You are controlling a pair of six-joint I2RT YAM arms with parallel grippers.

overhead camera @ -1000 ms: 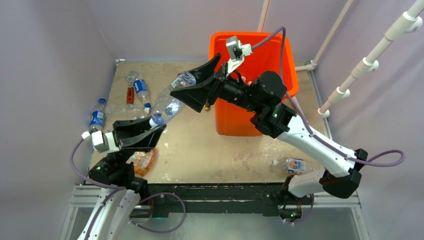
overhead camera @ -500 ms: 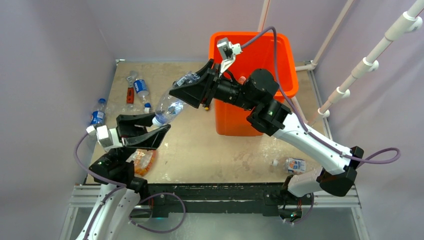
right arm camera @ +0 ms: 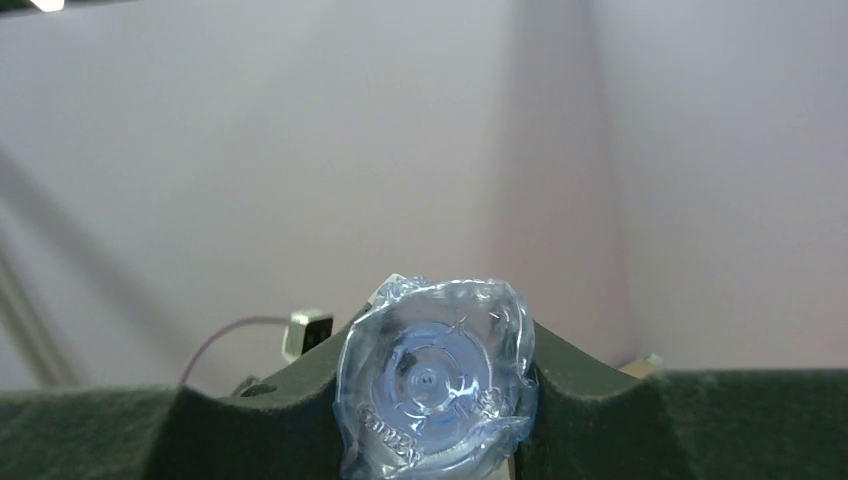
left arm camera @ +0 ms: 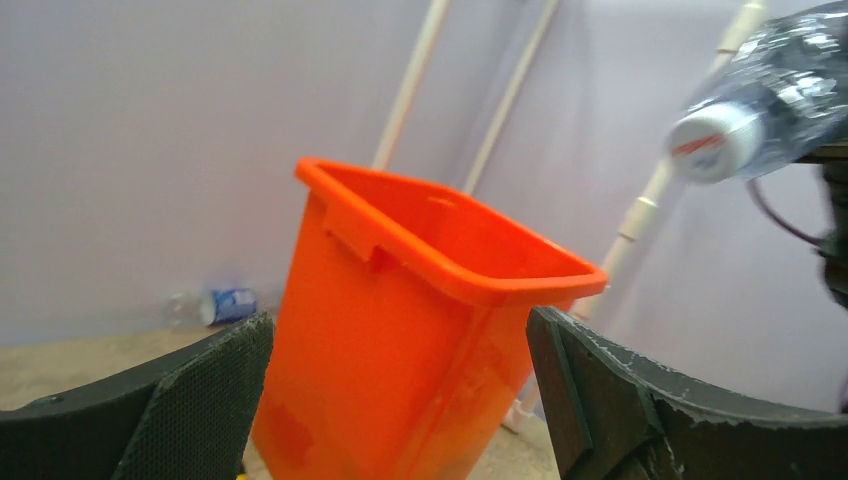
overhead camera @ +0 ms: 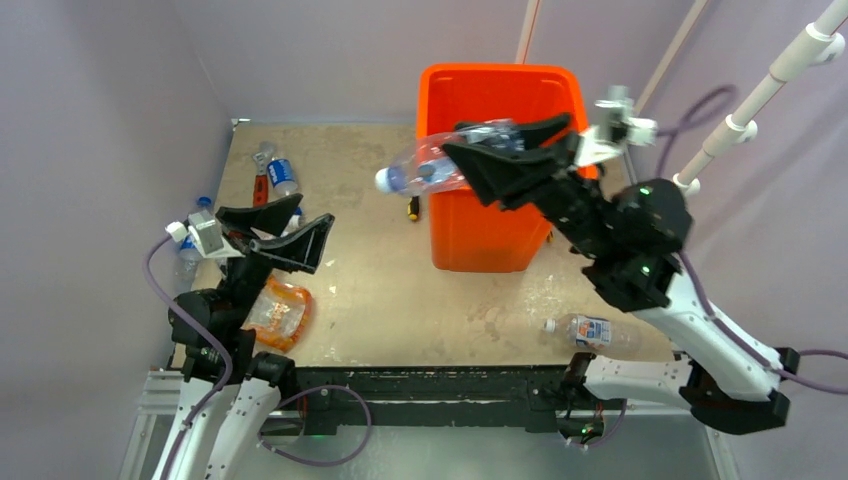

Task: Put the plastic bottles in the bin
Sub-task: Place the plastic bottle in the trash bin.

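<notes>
Top external: bottle (overhead camera: 430,166) clamped between right jaws over bin (overhead camera: 497,72) rim.

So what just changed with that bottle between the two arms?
The right pincer took the bottle from the left pincer, which opened and drew back, then swung it over to the bin. The bin and the other bottles on the table stayed put.

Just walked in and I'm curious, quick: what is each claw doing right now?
Left claw: open, holding nothing.
Right claw: closed on a clear plastic bottle.
</notes>
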